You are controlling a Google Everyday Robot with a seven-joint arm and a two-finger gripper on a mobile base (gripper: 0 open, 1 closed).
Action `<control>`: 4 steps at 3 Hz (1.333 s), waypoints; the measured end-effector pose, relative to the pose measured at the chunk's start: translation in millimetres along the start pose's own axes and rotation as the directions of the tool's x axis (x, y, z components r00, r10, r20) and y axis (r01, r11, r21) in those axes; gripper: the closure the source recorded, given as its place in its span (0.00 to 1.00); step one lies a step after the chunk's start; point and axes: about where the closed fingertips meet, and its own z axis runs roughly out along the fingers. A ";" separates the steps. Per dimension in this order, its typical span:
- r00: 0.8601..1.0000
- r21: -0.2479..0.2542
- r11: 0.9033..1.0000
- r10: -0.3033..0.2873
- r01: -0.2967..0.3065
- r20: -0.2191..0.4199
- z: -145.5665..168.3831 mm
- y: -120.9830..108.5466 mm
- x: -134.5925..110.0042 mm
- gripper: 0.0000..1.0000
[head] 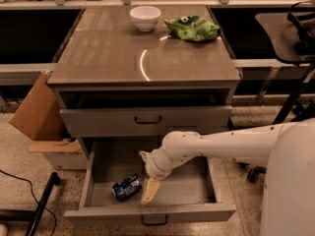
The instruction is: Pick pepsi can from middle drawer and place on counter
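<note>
One white arm (221, 144) comes in from the right and bends down into the open drawer (189, 183), the pulled-out one low in the grey cabinet. The gripper (149, 186) at its end hangs over the drawer floor, near the front wall and a little left of the middle. It is fully open; nothing can be seen held in it.

The can (126, 188) lies on its side on the drawer floor, in the near left part, its blue body slanted with one silver end toward the left wall. It sits just left of the gripper, and I cannot tell whether the two touch. A small dark handle (154, 221) is on the drawer's near front.

Above the open drawer, a second drawer front (145, 121) is pushed in, with its own dark handle. The tabletop (108, 48) over it is glossy grey-brown with a curved glint of light near its centre. At its far edge stands a white bowl (145, 17), and just right of that lies a green bag (193, 28).

Left of the cabinet, a cardboard box (37, 112) with an open flap leans on the speckled floor (19, 146). A black pole (42, 203) slants across the near left corner.
</note>
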 end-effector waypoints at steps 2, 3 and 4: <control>0.999 0.025 0.999 -0.048 0.048 0.007 35.8 -25.6 6.9 0.00; 0.999 0.032 0.998 -0.052 0.052 0.000 52.9 -32.1 8.3 0.00; 0.998 0.028 0.998 -0.056 0.057 -0.018 71.3 -33.7 7.9 0.00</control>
